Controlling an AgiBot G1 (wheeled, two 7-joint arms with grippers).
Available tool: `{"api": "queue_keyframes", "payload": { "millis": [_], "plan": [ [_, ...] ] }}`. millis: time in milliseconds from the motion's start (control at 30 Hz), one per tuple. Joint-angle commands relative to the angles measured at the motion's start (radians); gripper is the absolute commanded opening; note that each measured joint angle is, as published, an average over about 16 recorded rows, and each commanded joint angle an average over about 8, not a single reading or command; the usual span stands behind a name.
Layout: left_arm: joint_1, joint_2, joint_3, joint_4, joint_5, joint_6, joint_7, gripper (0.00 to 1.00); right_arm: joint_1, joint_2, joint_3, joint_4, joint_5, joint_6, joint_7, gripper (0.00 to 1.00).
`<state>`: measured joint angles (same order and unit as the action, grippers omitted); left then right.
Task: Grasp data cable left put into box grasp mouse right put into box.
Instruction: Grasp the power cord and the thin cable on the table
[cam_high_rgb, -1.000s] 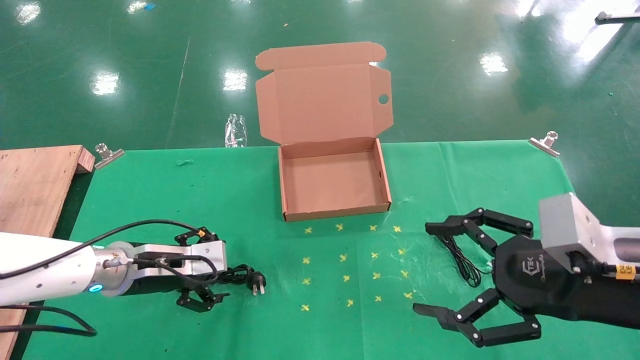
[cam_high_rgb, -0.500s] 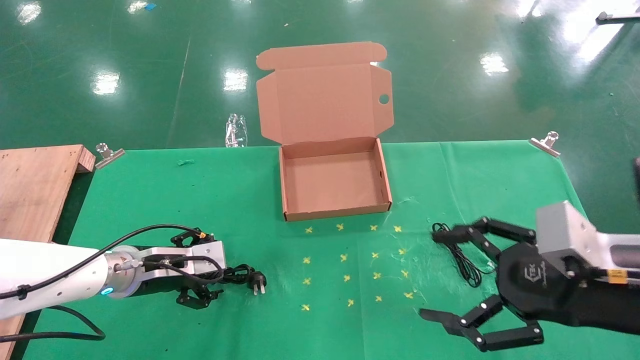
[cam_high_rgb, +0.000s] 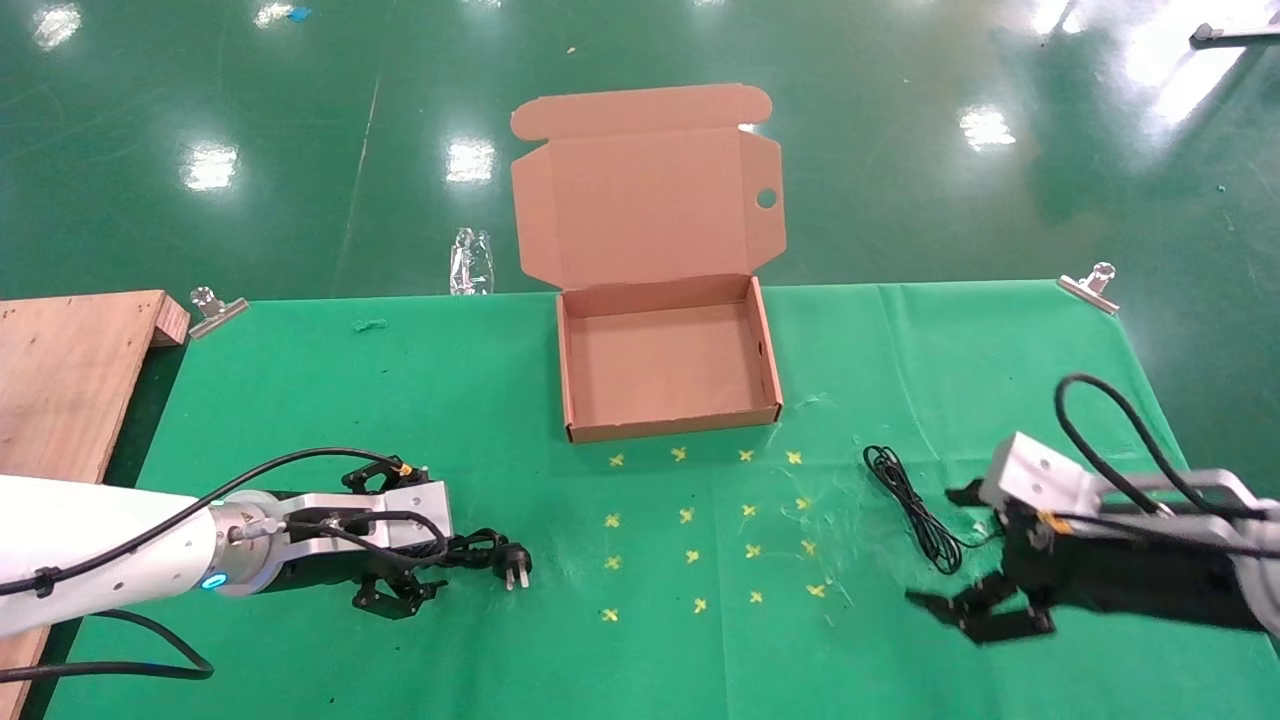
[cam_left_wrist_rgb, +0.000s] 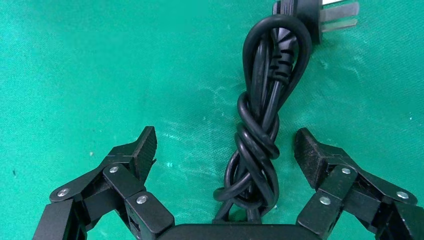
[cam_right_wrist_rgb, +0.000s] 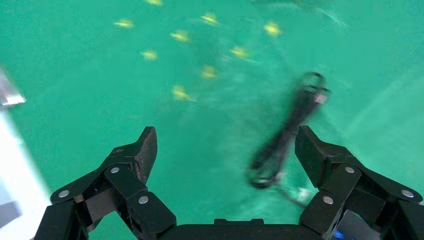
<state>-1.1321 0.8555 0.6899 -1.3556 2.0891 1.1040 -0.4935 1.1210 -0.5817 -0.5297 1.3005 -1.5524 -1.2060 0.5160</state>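
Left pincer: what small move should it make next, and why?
Probably close. The left pincer is open and straddles the knotted middle of the power cord, which lies on the green cloth; the box holds nothing yet.

Your left gripper (cam_high_rgb: 400, 580) sat low at the near left, arm reaching in from the left, fingers (cam_left_wrist_rgb: 142, 150) spread wide. Your right gripper (cam_high_rgb: 960, 550) hovered low at the near right, its fingers (cam_right_wrist_rgb: 312, 152) also parted.
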Motion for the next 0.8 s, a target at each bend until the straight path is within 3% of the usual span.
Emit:
{"api": "queue_keyframes", "payload": {
  "millis": [33,400,700,733,800],
  "plan": [
    [0.000,0.000,0.000,0.000,0.000,0.000,0.000,1.00,0.009,-0.022,-0.018,-0.008,-0.066,0.029,0.023,1.00],
    [0.000,0.000,0.000,0.000,0.000,0.000,0.000,1.00,0.028,-0.170,-0.045,-0.254,-0.165,0.170,-0.032,1.00],
    [0.000,0.000,0.000,0.000,0.000,0.000,0.000,1.00,0.080,-0.258,-0.054,-0.454,-0.174,0.203,-0.123,1.00],
    [0.000,0.000,0.000,0.000,0.000,0.000,0.000,1.00,0.083,-0.264,-0.054,-0.469,-0.174,0.205,-0.129,0.94],
    [0.000,0.000,0.000,0.000,0.000,0.000,0.000,0.78,0.087,-0.274,-0.055,-0.494,-0.174,0.209,-0.138,0.69]
  ]
}}
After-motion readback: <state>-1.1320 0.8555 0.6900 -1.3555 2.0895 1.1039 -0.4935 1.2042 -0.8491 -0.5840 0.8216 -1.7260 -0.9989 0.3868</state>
